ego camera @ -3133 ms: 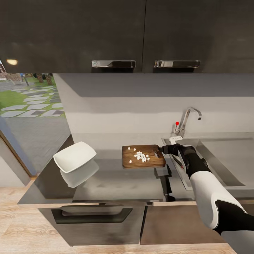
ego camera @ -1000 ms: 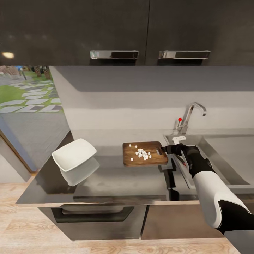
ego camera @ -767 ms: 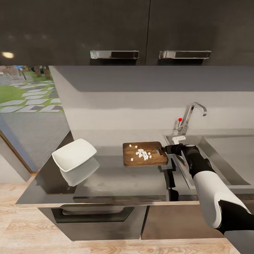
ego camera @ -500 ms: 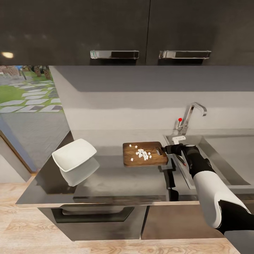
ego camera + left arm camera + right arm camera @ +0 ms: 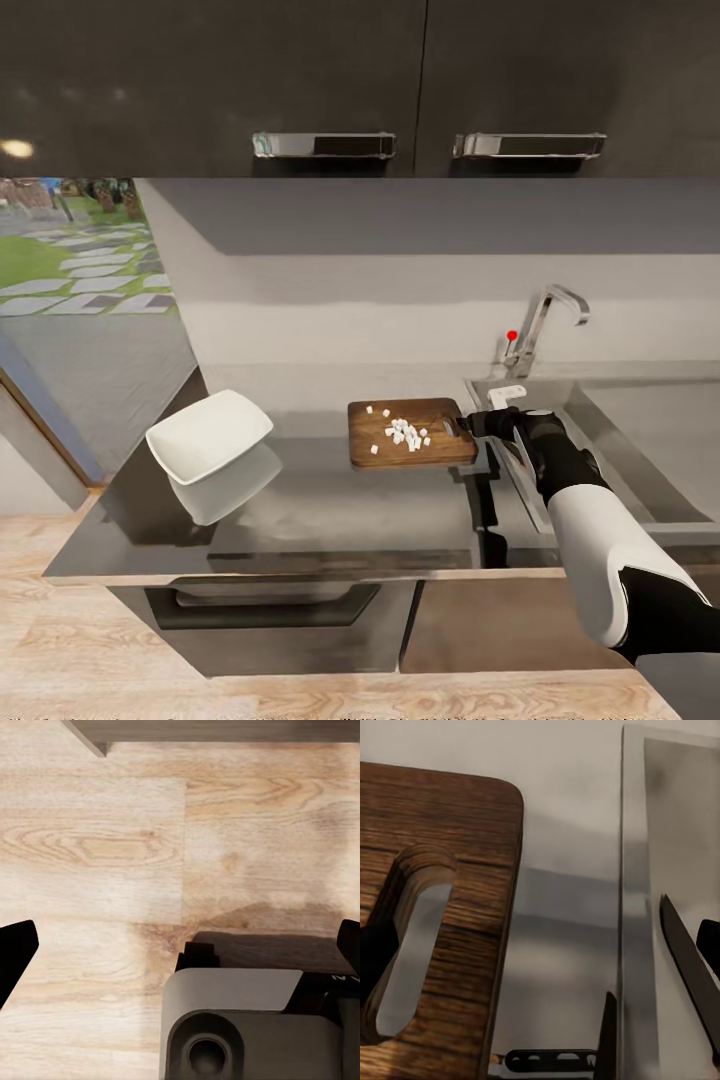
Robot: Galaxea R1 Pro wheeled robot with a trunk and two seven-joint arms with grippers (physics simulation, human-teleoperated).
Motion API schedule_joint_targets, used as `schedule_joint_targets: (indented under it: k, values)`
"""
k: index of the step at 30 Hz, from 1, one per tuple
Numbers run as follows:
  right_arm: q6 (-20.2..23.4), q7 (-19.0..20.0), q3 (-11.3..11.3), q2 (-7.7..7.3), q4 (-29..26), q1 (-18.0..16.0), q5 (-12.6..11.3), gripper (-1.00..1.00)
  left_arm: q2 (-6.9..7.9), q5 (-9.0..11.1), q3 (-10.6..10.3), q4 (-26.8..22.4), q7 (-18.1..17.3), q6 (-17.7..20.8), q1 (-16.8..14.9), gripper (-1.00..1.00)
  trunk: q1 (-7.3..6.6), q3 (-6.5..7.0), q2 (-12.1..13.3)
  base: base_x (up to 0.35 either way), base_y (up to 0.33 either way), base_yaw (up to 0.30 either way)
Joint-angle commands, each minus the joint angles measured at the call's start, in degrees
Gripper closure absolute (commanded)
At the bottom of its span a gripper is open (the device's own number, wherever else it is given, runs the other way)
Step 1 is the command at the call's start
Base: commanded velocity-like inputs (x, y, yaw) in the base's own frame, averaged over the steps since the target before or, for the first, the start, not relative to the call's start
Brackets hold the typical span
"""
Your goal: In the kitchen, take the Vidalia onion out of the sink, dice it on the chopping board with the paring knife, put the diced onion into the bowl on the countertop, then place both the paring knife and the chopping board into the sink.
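The chopping board [image 5: 409, 432] lies flat on the glossy grey counter [image 5: 300, 510], just left of the sink [image 5: 640, 450], with its handle hole [image 5: 447, 428] at the end nearest the sink. A small heap of white diced onion [image 5: 402, 434] sits on the middle of the board, with a few pieces scattered toward its far left corner.

My right gripper [image 5: 474, 425] is at the handle end of the board. In the right wrist view one dark finger [image 5: 373, 952] lies against the board [image 5: 442, 915] by the handle slot [image 5: 409, 960] and the other finger [image 5: 711, 945] shows at the opposite edge over the sink side, so the fingers stand apart with the board's end between them. I cannot tell whether they are actually pressing on the wood.

The paring knife [image 5: 690, 967] shows its dark pointed blade in that same wrist view, lying inside the sink [image 5: 682, 832] near the steel rim.

The white bowl [image 5: 210, 436] rests on the left part of the counter, well apart from the board, its reflection just below it. The tap [image 5: 540, 325] stands behind the sink.

My left gripper [image 5: 180, 952] hangs over the pale wooden floor [image 5: 97, 855], fingers [image 5: 15, 949] spread wide and grasping nothing.
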Motion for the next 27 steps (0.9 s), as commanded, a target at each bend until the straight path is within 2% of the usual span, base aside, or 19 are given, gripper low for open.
schedule_joint_targets:
  k: [1,27]
  values:
    - [0.2,0.5,-0.3,0.07,-0.1,0.0,0.6,-1.0,0.0,0.3,-0.2,0.2,0.0,-0.4,-0.1,-1.0,0.0,-0.15,-0.1,0.0,0.0,0.0]
    - [0.3,0.5,-0.3,0.21,-0.1,0.0,0.5,-1.0,0.03,0.3,-0.2,0.2,0.0,-0.4,-0.1,-1.0,0.0,-2.39,-0.1,0.0,0.0,0.0]
